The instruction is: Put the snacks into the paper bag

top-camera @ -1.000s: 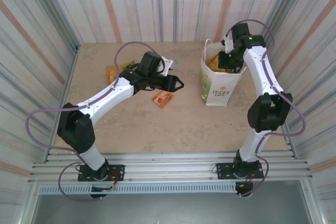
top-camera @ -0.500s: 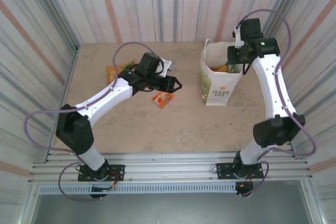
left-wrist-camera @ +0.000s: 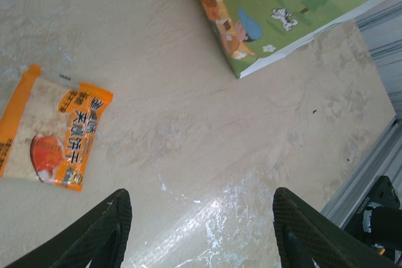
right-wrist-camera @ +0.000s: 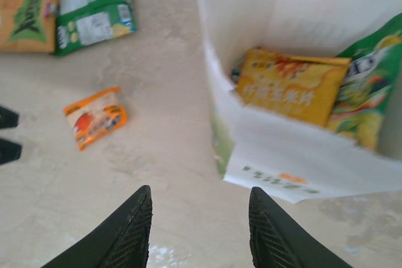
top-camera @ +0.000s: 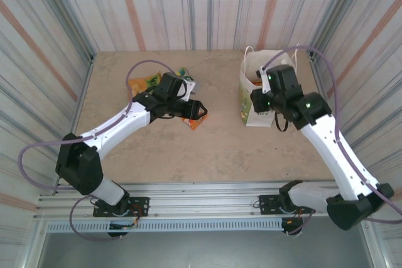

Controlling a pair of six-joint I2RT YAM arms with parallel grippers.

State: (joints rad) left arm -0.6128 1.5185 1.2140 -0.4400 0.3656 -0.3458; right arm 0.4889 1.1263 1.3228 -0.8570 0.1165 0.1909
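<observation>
— White paper first: the carrier bag (top-camera: 246, 92) stands upright on the right of the beige worktop (top-camera: 207, 149). What does the right wrist camera give us?

— We look straight down into its mouth. Two packets lie inside: a yellow-orange packet (right-wrist-camera: 292, 86) and, just beside it against the wall, a green packet (right-wrist-camera: 370, 92). From the top camera the right arm (top-camera: 326, 136) hangs across the mouth and we cannot make out the contents.

— And the left wrist camera?

— It gives us the bag's printed side close up, with cartoon figures and a little tree on green. From the top camera we get that side as a narrow coloured strip. It also shows the small orange sachet (left-wrist-camera: 53, 136) lying flat on the worktop, dark lettering up.

— Shall we count?

— One bag. We can see five packets, two in the bag and three on the worktop. Besides the sachet there are an orange packet (right-wrist-camera: 25, 14) with a green print and a green-and-white packet (right-wrist-camera: 94, 20). Those two lie side by side at the far left, and we cannot tell whether they touch. The sachet lies apart, between them and the bag.

— And the grippers?

— Two. The left gripper (left-wrist-camera: 201, 196) hangs over bare worktop just beside the sachet, its jaws apart with nothing between them. The right gripper (right-wrist-camera: 198, 194) hangs above the bag's near corner, jaws apart and empty too.
</observation>
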